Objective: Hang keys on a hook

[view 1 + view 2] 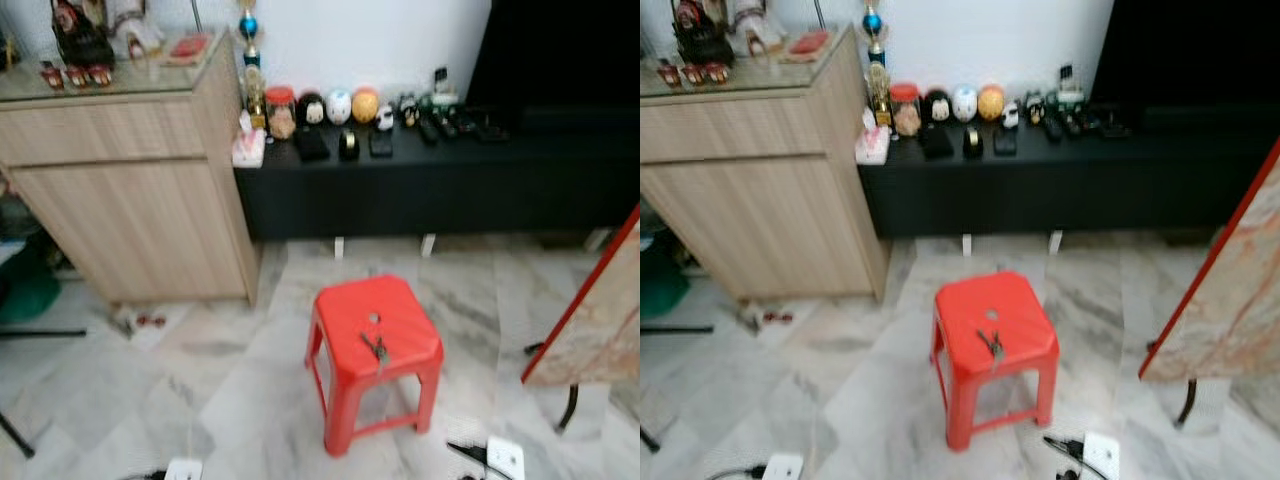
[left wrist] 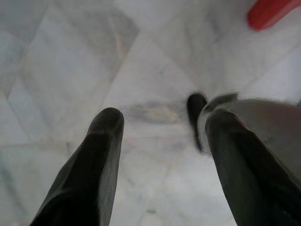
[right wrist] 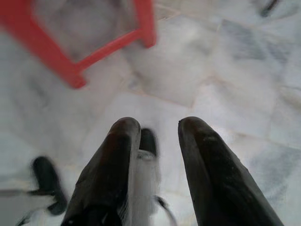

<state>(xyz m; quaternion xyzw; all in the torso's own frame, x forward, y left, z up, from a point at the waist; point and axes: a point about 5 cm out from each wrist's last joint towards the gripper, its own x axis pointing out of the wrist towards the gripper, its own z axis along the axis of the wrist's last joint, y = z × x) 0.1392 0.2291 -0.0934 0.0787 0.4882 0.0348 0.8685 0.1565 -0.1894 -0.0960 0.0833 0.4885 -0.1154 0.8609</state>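
Note:
A bunch of keys [image 1: 377, 349] lies on the seat of a red plastic stool [image 1: 400, 310] that stands on the marble floor ahead of me. My left gripper [image 2: 162, 125] hangs above the floor with its two black fingers well apart and nothing between them; a red stool leg [image 2: 270, 12] shows beyond it. My right gripper [image 3: 157, 126] is open too, high over the floor, with the stool's red frame [image 3: 70, 70] beyond its fingertips. Both grippers are apart from the keys.
A light wooden cabinet [image 1: 130, 190] stands at the left. A low black bench [image 1: 430, 185] along the wall carries figurines and remotes. A red-edged board [image 1: 590, 310] leans at the right. White parts of my own grippers, with cables, show above the floor.

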